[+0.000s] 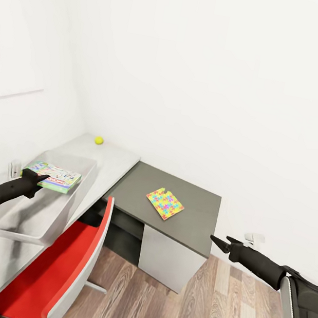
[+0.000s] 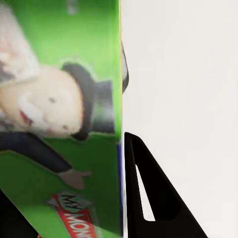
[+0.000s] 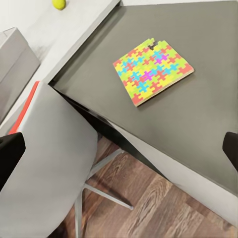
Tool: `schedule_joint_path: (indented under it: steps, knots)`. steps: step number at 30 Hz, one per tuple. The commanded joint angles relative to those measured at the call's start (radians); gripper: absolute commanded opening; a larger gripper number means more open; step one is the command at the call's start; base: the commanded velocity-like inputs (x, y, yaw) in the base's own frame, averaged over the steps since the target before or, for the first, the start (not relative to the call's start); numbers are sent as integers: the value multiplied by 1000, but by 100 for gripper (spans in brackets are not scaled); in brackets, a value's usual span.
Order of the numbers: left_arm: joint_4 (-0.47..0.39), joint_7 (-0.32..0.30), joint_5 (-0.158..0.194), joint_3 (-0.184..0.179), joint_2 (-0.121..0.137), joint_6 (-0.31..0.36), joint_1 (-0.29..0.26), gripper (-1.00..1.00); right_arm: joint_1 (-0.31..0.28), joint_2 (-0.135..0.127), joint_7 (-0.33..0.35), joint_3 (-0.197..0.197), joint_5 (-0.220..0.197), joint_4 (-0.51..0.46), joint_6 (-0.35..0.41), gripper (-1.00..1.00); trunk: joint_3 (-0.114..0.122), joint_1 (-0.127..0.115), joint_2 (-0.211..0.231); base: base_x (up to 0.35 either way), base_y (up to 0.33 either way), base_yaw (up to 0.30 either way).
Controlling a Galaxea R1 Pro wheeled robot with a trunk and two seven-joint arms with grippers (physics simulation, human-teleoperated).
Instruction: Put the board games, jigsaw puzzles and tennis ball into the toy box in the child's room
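White walls meet in the corner of a child's room, where an L-shaped worktop (image 1: 122, 160) runs from a pale grey wing on the left to a dark grey wing on the right, above wood-plank flooring (image 1: 225, 317). At the far end of the pale wing, near the corner, a yellow-green tennis ball (image 1: 98, 140) sits alone. Nearer the camera on the same wing stands the grey toy box (image 1: 61, 209), open at the top. The left claw (image 1: 41, 178) hangs over the box's rim, gripping a board game (image 1: 54, 176) by its near edge and holding it roughly flat above the box; in the left wrist view the green cover (image 2: 59, 124) with its top-hatted cartoon figure lies against one black finger (image 2: 158, 198). On the dark wing, well apart from the box and the ball, a multicoloured jigsaw puzzle (image 1: 164, 203) lies flat, turned at an angle to the worktop's edges. The right claw (image 1: 222, 241) hovers off the dark wing's outer edge above the flooring, holding nothing; the right wrist view shows its two fingertips (image 3: 10, 158) spread wide apart, with the puzzle (image 3: 151, 72) and the ball (image 3: 59, 4) beyond. A red-and-white chair (image 1: 75, 264) is tucked in where the two wings meet.
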Motion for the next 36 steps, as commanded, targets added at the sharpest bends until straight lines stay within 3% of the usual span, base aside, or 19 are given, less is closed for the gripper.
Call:
schedule_joint_path:
  steps: [1,17,36]
  knots:
    - [0,5,7,3,0,5,-1,-100,-1,0,0,-1,-7,0,9,100,-4,1,-2,0,0,0]
    - [0,5,9,5,31,6,-1,-100,1,2,0,1,-8,-3,8,100,-20,1,-2,0,0,0]
    - [0,5,10,5,34,6,-1,-100,2,1,1,1,-7,-5,7,100,-27,1,-2,0,0,0]
